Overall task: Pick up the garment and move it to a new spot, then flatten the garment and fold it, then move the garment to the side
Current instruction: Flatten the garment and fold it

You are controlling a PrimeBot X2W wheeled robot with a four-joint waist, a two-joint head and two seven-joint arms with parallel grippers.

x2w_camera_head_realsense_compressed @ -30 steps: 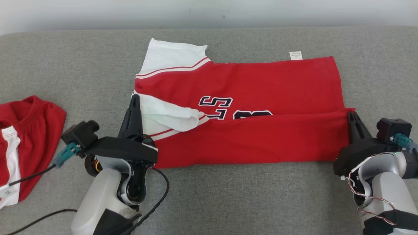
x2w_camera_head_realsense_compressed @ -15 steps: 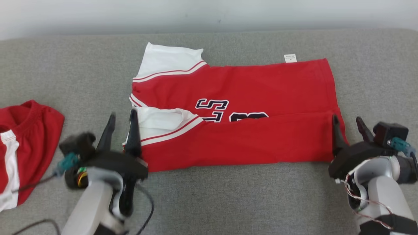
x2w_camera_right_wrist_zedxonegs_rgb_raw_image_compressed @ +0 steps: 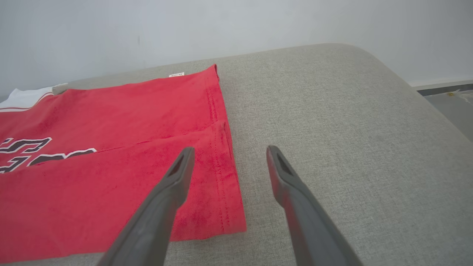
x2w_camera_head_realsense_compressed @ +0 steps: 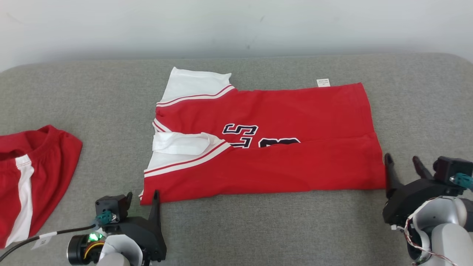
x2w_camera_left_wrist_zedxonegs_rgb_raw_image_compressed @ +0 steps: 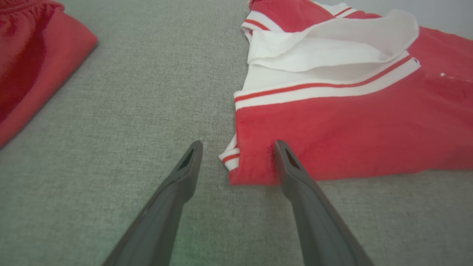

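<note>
The garment [x2w_camera_head_realsense_compressed: 266, 140] is a red jersey with white sleeves and dark numerals. It lies flat on the grey cushion [x2w_camera_head_realsense_compressed: 258, 229], its near long edge folded up over the body. My left gripper [x2w_camera_head_realsense_compressed: 142, 194] is open just off the garment's near left corner, holding nothing. In the left wrist view, that gripper [x2w_camera_left_wrist_zedxonegs_rgb_raw_image_compressed: 237, 144] straddles the corner of the garment [x2w_camera_left_wrist_zedxonegs_rgb_raw_image_compressed: 351, 125] without gripping it. My right gripper [x2w_camera_head_realsense_compressed: 402, 159] is open beside the garment's right hem. The right wrist view has this gripper [x2w_camera_right_wrist_zedxonegs_rgb_raw_image_compressed: 228, 149] over the hem of the garment [x2w_camera_right_wrist_zedxonegs_rgb_raw_image_compressed: 111, 155], empty.
Another red and white garment [x2w_camera_head_realsense_compressed: 33, 173] lies bunched at the cushion's left end, also seen as the red heap [x2w_camera_left_wrist_zedxonegs_rgb_raw_image_compressed: 29, 55]. A white label [x2w_camera_head_realsense_compressed: 323, 82] pokes out at the garment's far edge. The cushion rounds off at the right [x2w_camera_right_wrist_zedxonegs_rgb_raw_image_compressed: 406, 85]. A pale wall [x2w_camera_head_realsense_compressed: 236, 26] stands behind.
Both grippers opened, let go of the garment's folded edge and drew back towards me. The folded flap stays lying on the body. The head camera has also shifted.
</note>
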